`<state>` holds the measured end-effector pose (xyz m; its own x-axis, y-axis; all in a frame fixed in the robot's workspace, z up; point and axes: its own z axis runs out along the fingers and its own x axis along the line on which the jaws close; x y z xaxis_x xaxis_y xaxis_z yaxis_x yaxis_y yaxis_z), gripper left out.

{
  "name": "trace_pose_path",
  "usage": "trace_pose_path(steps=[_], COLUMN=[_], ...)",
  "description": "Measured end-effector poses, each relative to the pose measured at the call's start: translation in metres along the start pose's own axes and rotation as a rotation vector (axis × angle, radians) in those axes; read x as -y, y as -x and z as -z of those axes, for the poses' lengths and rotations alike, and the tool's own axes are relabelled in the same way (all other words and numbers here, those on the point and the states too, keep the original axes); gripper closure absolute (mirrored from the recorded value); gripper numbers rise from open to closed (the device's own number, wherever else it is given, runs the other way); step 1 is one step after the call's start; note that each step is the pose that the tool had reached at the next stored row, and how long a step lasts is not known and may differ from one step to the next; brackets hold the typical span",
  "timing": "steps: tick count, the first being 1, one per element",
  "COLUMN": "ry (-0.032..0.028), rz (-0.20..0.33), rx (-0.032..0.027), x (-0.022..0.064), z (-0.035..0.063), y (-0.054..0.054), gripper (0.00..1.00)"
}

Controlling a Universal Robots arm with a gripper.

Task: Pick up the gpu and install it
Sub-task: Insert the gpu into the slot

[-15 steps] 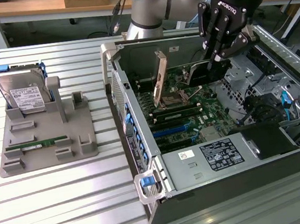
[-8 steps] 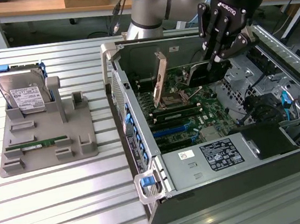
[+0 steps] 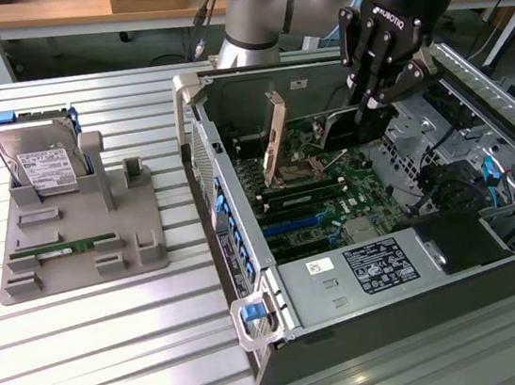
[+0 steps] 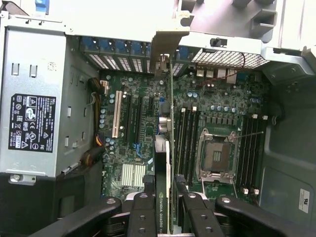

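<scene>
The pickup looks done: the gripper is clamped on the gpu, with fingers pressed against both broad faces of the card near its far end. The card hangs edge-down inside the open case, over the motherboard. It is well away from the grey holder on the exterior view's left, where the hard drive stands upright and the memory stick lies flat. In the wrist view the card is seen edge-on. It runs in line with the expansion slots, between the white slot on one side and the memory slots beside the CPU socket on the other. Its silver bracket is still short of the case's rear wall, near the row of slot openings. The install, then, seems to be at the alignment or seating stage. The pictures do not let me tell whether the card's lower edge is already in a slot or sits just above it. In the exterior view the bracket leans slightly, which suggests the card is not fully home. Nothing shows the bracket fastened, so seating and release look like what is left. The arm reaches in from behind the case at the top of the exterior view. Its wrist is turned so the gripper points steeply down into the case, over the board's upper half near the socket, fingers straddling the card.
</scene>
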<state>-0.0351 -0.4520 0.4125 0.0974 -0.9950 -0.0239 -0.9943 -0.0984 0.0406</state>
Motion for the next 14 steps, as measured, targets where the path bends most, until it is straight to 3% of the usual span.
trace_pose_path(steps=[14], ry=[0.0000], rz=[0.000], rx=[0.0000], x=[0.0001], z=[-0.0029], y=[-0.0001], gripper=[0.74])
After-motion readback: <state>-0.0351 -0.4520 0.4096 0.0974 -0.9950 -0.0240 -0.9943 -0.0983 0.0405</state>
